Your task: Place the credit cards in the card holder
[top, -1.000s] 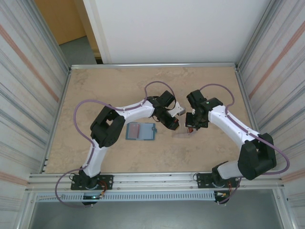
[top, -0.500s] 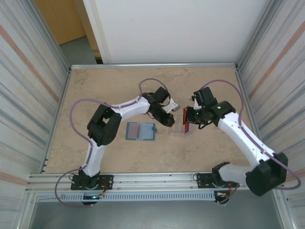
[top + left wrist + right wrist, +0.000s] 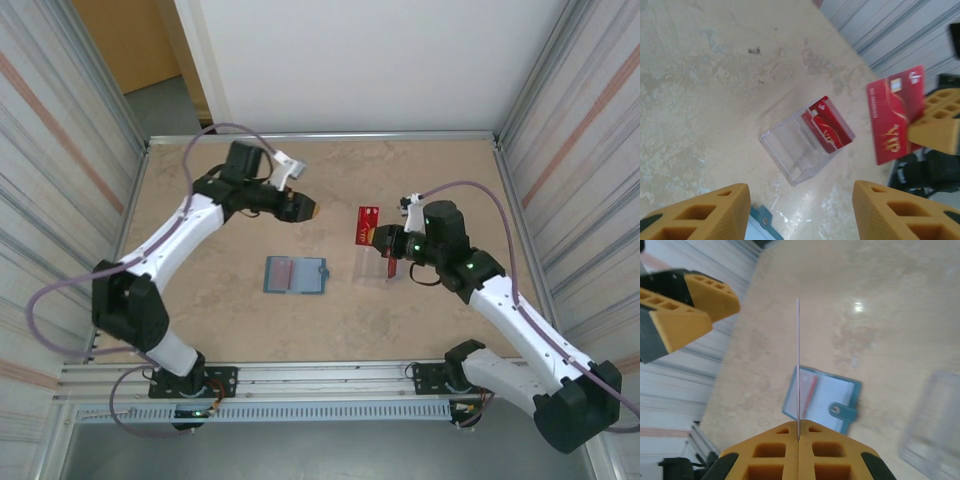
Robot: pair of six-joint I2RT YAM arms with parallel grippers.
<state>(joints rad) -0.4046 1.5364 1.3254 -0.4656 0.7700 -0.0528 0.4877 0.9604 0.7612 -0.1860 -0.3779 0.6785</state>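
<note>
One thin glossy red credit card (image 3: 367, 224) sits pinched in the right claw (image 3: 798, 437), which should next pass it to the left claw; the left claw (image 3: 800, 200) gapes empty.

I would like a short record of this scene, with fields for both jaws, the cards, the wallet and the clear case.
left jaws: open, nothing between them
right jaws: shut on the held card
held card: red, off the table, not yet in the wallet
wallet: blue, lying open and flat on the table
clear case: on the table, to the right of the wallet in the top view
stored card: red, inside the clear case
</note>
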